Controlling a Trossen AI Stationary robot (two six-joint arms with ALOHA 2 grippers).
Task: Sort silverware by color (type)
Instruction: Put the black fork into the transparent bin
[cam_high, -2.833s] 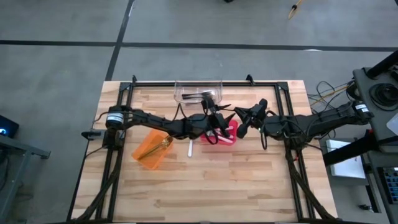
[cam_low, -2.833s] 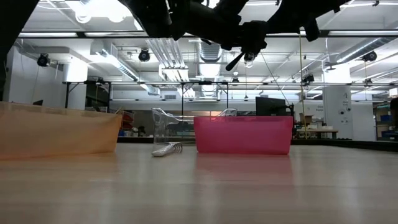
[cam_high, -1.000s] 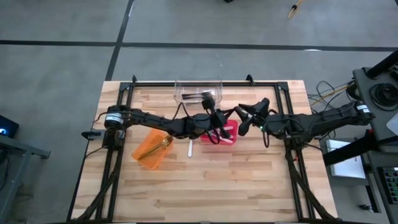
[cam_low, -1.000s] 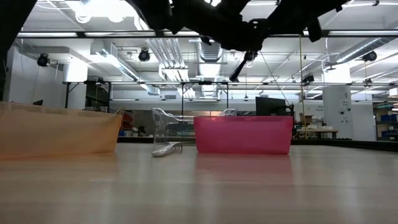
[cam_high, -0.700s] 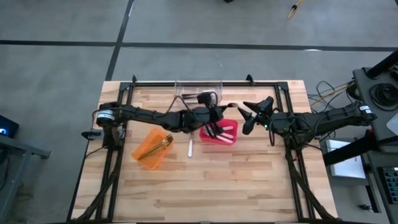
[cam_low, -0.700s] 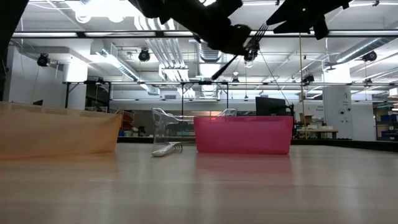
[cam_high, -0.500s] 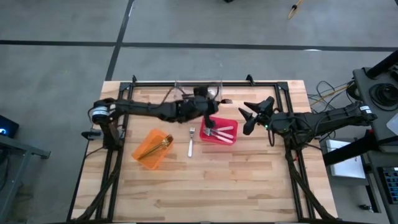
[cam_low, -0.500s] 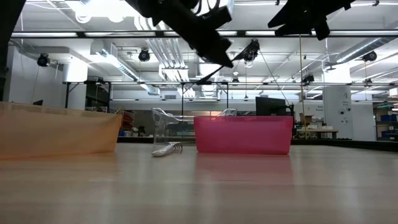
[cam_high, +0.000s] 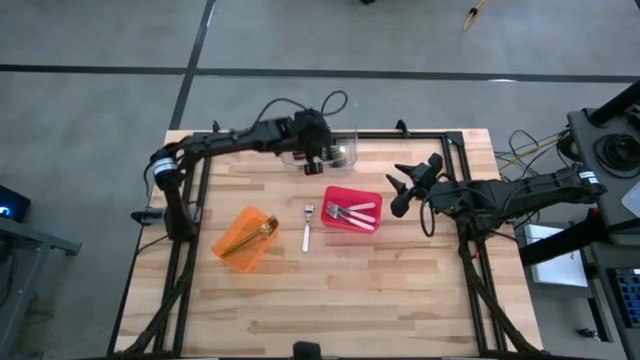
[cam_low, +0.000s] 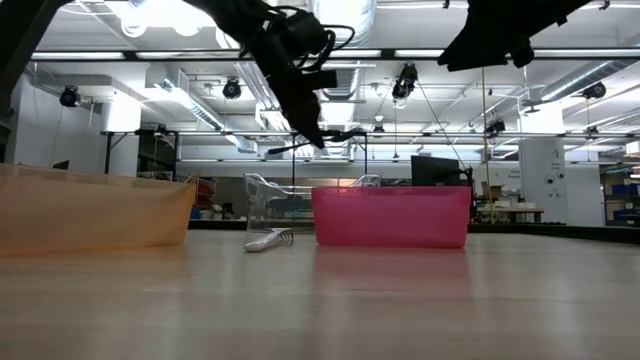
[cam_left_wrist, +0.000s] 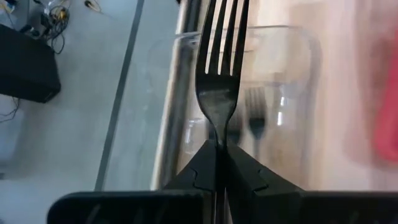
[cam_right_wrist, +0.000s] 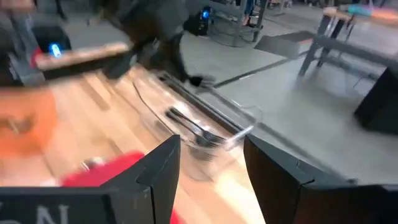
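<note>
The left gripper (cam_left_wrist: 219, 163) hung above the clear bin (cam_high: 345, 152), fingers clenched on a black fork (cam_left_wrist: 221, 74), its tines pointing past the bin's far wall; more black forks (cam_right_wrist: 194, 129) lay inside that bin; the right gripper (cam_high: 402, 188) waited just right of the red bin (cam_high: 332, 222), fingers spread and empty; silver forks (cam_high: 352, 212) lay in the red bin, another silver fork (cam_high: 307, 228) on the table just left of it, and gold utensils (cam_high: 258, 232) in the orange bin (cam_high: 236, 254) farther left.
</note>
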